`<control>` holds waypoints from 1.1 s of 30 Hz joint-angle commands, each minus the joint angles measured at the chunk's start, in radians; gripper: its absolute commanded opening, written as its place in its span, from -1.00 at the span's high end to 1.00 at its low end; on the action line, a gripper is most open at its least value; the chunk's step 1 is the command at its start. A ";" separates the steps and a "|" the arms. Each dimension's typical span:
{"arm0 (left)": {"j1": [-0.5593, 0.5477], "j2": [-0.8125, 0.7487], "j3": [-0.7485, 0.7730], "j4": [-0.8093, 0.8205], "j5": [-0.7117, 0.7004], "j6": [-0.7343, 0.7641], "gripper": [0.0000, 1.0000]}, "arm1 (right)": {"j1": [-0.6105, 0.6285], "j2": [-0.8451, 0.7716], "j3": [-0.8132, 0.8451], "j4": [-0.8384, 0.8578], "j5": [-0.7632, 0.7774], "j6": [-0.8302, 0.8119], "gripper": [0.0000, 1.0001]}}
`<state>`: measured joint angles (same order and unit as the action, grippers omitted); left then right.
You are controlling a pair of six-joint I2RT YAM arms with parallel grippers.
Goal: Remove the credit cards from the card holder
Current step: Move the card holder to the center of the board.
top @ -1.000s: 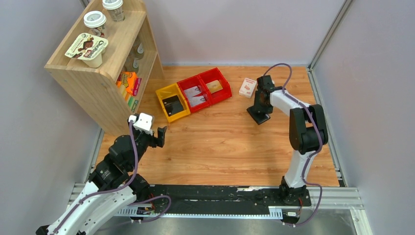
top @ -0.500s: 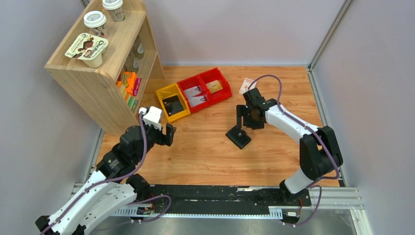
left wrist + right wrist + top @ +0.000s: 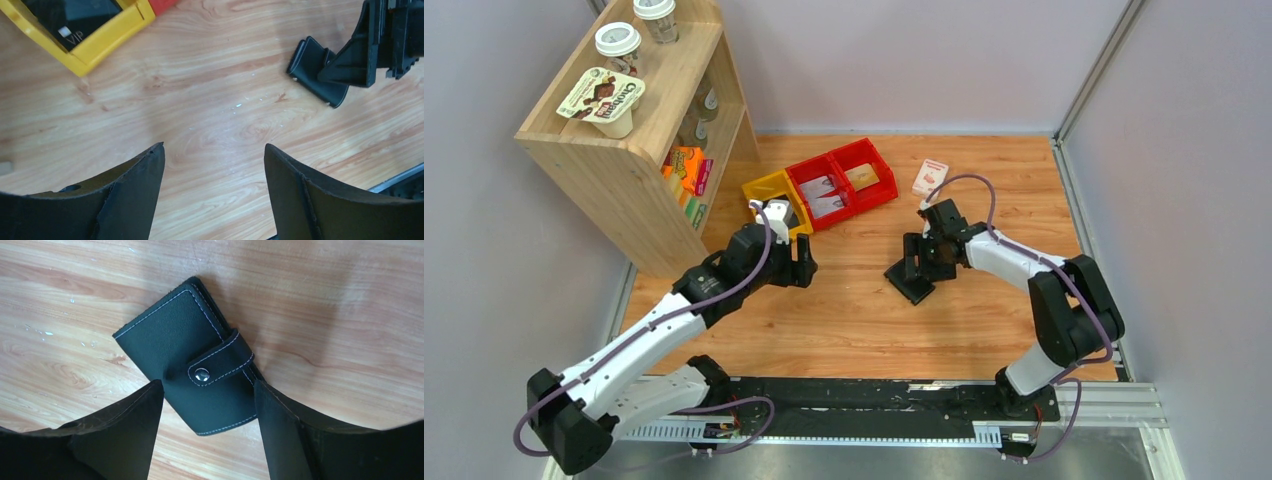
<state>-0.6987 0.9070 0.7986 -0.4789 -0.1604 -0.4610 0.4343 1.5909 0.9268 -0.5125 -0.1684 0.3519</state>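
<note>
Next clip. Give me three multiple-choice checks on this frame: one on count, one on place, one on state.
1. How many red bins are there? A one; B two; C three.
2. Where is the card holder? A flat on the table under the right gripper; B in a red bin; C lifted off the table in that gripper.
3. The holder's tab is: A missing; B hanging open; C snapped shut.

1 B: two sit side by side.
2 A: the right wrist view shows it lying flat below open jaws.
3 C: the tab lies across the cover, snap down.
</note>
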 commanded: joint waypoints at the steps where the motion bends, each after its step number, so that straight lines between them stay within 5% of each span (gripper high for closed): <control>1: 0.002 0.052 0.011 0.049 0.025 -0.185 -0.58 | 0.070 -0.029 -0.040 0.063 -0.066 0.036 -0.41; 10: 0.002 0.138 -0.032 0.180 0.047 -0.317 -0.43 | 0.096 -0.151 -0.010 0.019 0.053 0.016 -0.36; 23: -0.008 0.343 -0.006 0.307 0.154 -0.355 -0.32 | 0.096 -0.054 -0.029 0.100 0.014 0.030 0.04; 33: -0.013 0.469 -0.001 0.347 0.222 -0.392 -0.25 | 0.191 -0.002 0.021 0.118 0.023 0.065 0.07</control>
<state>-0.7067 1.3464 0.7715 -0.1905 0.0254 -0.8249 0.5877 1.5642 0.9039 -0.4400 -0.1406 0.3855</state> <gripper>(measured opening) 0.633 0.468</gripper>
